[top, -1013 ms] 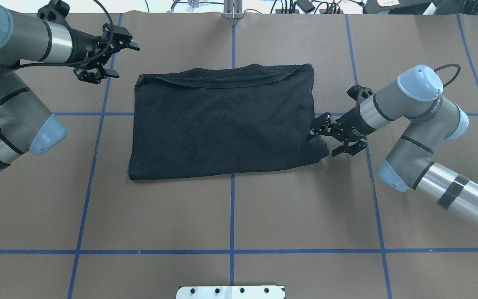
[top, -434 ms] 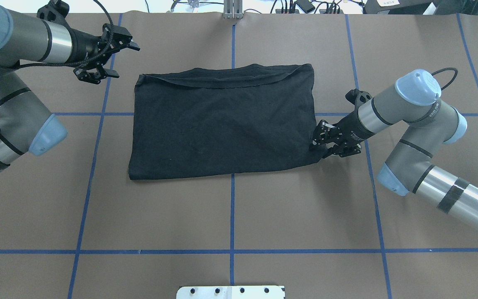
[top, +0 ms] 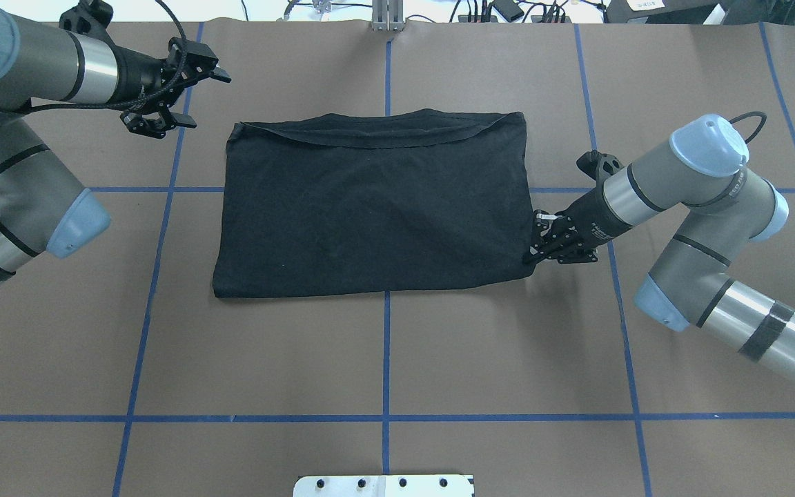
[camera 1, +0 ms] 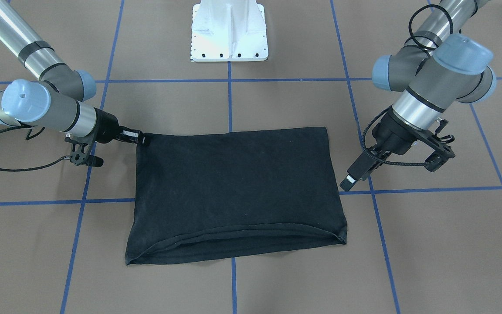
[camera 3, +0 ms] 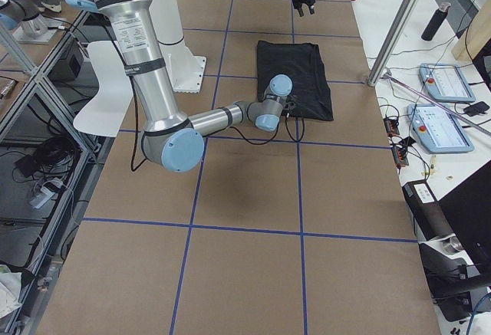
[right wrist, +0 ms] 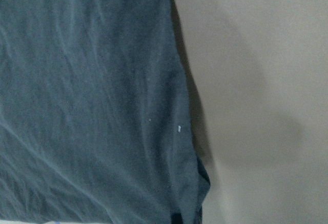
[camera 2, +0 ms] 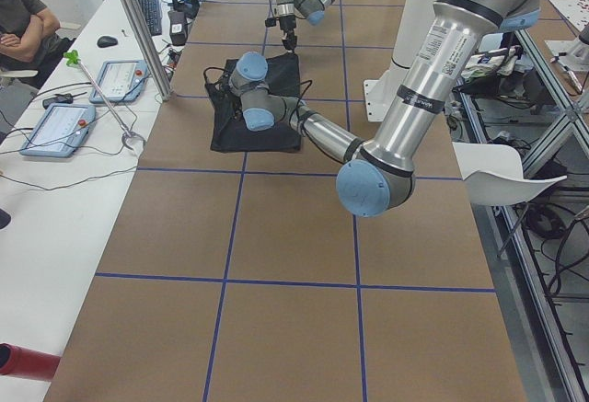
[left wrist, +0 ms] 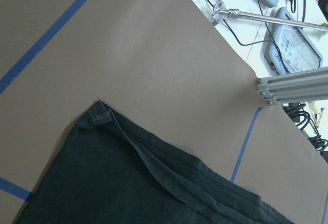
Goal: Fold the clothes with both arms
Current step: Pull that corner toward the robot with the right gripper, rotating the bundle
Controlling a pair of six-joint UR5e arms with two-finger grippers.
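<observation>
The black T-shirt [top: 377,200] lies folded into a rectangle, plain side up, in the middle of the brown table; it also shows in the front view [camera 1: 233,192]. My right gripper [top: 533,255] sits low at the shirt's near right corner and is shut on that corner; in the front view [camera 1: 140,138] it meets the cloth at the corner. My left gripper [top: 204,100] is open and empty, held above the table just off the shirt's far left corner [left wrist: 97,114]. The right wrist view shows the shirt's cloth [right wrist: 87,106] and its edge, with bare table beside it.
The white pedestal base [camera 1: 229,30] stands at the robot's side of the table. Blue tape lines [top: 386,359] cross the brown cover. An aluminium post [top: 387,14] and cables are at the far edge. Tablets [camera 2: 55,126] and a seated person [camera 2: 23,25] are beyond it.
My right gripper was open beside the shirt's near right corner and has shut on it, drawing that edge slightly to the right. The left arm has barely moved.
</observation>
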